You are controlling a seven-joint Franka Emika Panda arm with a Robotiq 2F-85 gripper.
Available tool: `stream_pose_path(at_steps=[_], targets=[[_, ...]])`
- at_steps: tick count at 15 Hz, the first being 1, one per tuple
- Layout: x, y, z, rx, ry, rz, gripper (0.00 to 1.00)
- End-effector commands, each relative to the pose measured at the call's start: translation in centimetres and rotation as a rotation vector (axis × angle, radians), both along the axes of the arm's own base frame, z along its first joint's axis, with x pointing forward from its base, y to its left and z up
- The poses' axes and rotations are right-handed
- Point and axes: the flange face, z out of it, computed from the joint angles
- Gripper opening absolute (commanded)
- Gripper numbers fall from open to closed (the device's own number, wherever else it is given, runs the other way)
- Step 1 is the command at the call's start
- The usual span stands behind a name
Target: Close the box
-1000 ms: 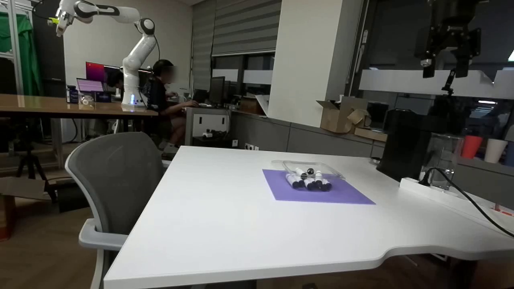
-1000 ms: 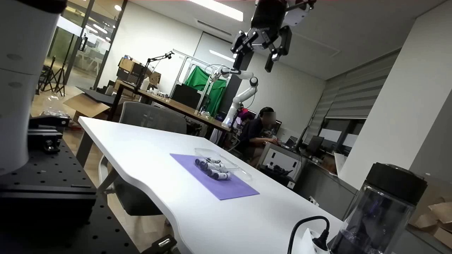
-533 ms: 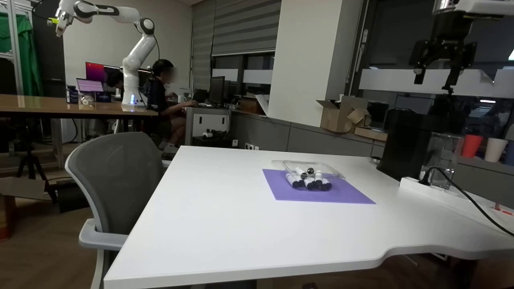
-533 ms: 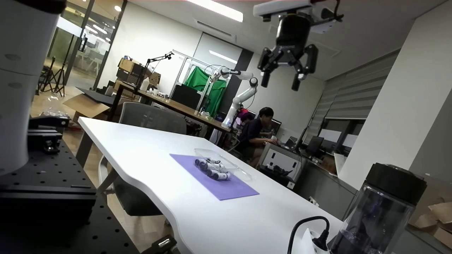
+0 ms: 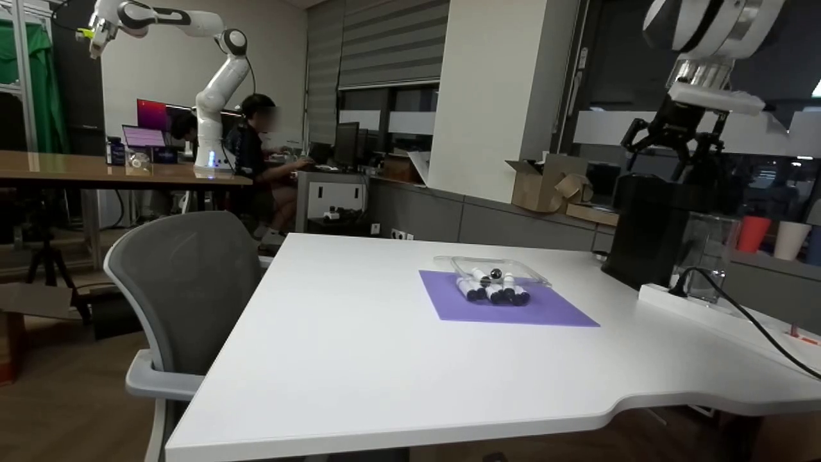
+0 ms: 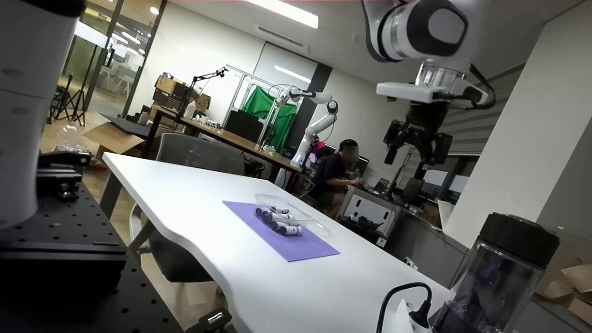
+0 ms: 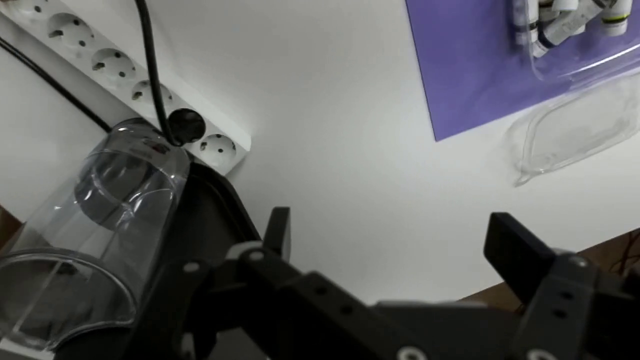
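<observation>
The box (image 5: 478,300) is low and see-through, with several white vials with dark ends (image 5: 517,294) in it. Its thin clear lid (image 5: 532,274) stands folded back and open. The box also shows in an exterior view (image 6: 296,223), the lid tilted behind it (image 6: 319,226). In the wrist view the box (image 7: 542,70) is cut off at the top right, and the lid (image 7: 582,130) lies out from its edge over the white table. My gripper (image 7: 388,232) is open and empty, high above the table and well apart from the box. It shows in both exterior views (image 5: 655,165) (image 6: 405,164).
The box sits on a purple sheet (image 5: 551,311) on the white table (image 5: 359,359). A bottle with a black top (image 6: 518,240) and a power strip (image 7: 217,147) with a black cable (image 7: 152,70) stand near the gripper's side. A grey chair (image 5: 186,289) is at the table's far edge.
My gripper has come down and into fuller view, moving left in an exterior view and right in the other exterior view, and has tilted. The box and its lid have not moved.
</observation>
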Motion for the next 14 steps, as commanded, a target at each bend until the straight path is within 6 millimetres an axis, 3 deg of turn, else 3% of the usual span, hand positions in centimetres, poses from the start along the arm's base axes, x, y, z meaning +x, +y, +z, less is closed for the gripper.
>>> stream_pose_path(at_steps=[1, 4, 6, 7, 10, 14], targets=[[5.5, -2.6, -3.7, 0.110, 0.011, -0.070, 1.00], [8.4, -3.7, -8.0, 0.178, 0.070, -0.105, 1.00], [9.1, -3.9, -11.4, 0.215, 0.205, -0.116, 1.00], [7.2, -3.2, -9.9, 0.178, 0.137, -0.084, 1.00], [8.4, -3.7, -12.7, 0.208, 0.194, -0.089, 1.00], [8.8, -3.8, -12.3, 0.210, 0.192, -0.090, 1.00]])
